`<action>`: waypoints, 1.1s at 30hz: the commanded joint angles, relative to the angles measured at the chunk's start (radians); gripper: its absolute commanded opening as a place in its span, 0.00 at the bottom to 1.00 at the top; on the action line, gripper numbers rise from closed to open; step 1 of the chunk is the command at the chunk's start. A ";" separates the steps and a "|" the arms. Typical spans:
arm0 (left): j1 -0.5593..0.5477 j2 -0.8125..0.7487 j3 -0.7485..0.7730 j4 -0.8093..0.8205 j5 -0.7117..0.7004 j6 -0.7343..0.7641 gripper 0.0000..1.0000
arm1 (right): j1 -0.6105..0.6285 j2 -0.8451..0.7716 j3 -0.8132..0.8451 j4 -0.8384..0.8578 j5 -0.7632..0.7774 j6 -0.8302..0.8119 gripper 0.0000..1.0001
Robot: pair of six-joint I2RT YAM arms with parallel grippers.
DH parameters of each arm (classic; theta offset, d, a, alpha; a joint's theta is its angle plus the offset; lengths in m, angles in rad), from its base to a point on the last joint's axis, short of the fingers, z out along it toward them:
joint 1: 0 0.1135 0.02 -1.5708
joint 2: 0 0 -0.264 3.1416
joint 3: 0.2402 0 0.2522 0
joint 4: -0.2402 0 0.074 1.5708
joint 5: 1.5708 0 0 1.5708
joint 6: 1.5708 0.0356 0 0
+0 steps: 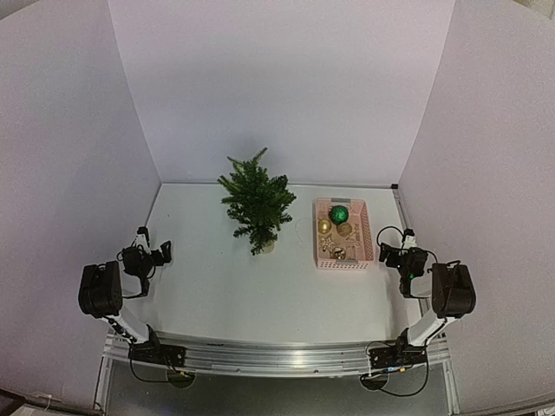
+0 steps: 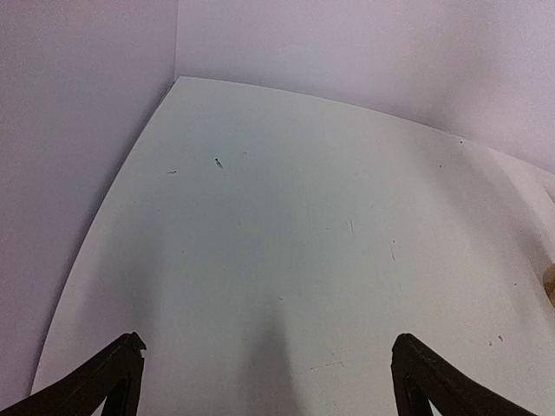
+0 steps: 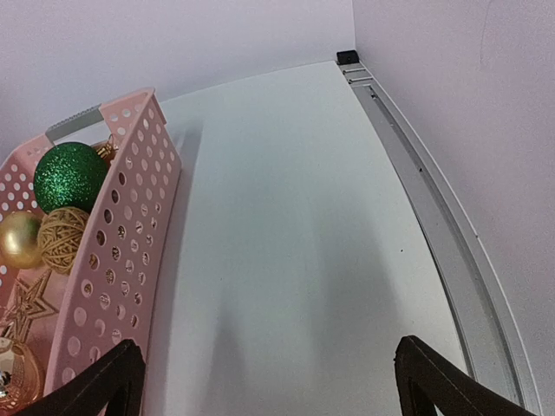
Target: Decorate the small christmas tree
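The small christmas tree (image 1: pixel 257 204) stands upright in a pale pot at the back middle of the table, bare of ornaments. To its right a pink perforated basket (image 1: pixel 323 236) holds a glittery green ball (image 1: pixel 338 214), a gold ball (image 1: pixel 324 226), a twine ball (image 1: pixel 345 230) and gold star pieces. In the right wrist view the basket wall (image 3: pixel 121 251) is at the left, with the green ball (image 3: pixel 69 176) inside. My left gripper (image 1: pixel 162 252) is open and empty at the near left. My right gripper (image 1: pixel 386 254) is open and empty just right of the basket.
White walls enclose the table on three sides. A metal rail (image 3: pixel 434 217) runs along the right edge, with a small black block (image 3: pixel 349 57) at the back right corner. A sliver of the pale pot (image 2: pixel 550 284) shows at the left wrist view's right edge.
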State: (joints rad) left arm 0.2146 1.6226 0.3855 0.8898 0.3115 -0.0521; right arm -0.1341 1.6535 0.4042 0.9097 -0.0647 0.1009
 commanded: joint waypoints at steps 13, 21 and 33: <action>-0.006 -0.151 0.021 -0.090 -0.087 -0.024 1.00 | 0.005 -0.324 0.274 -0.510 0.223 0.139 0.98; -0.009 -0.406 0.119 -0.248 -0.078 -0.129 1.00 | 0.008 -0.389 0.540 -0.883 -0.208 0.216 0.98; -0.048 -0.355 0.549 -0.689 0.026 -0.230 1.00 | 0.404 -0.110 0.907 -1.461 -0.012 0.168 0.78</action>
State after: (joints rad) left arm 0.2024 1.2334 0.8221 0.3891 0.3453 -0.2526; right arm 0.1807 1.4451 1.2496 -0.3054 -0.1548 0.2727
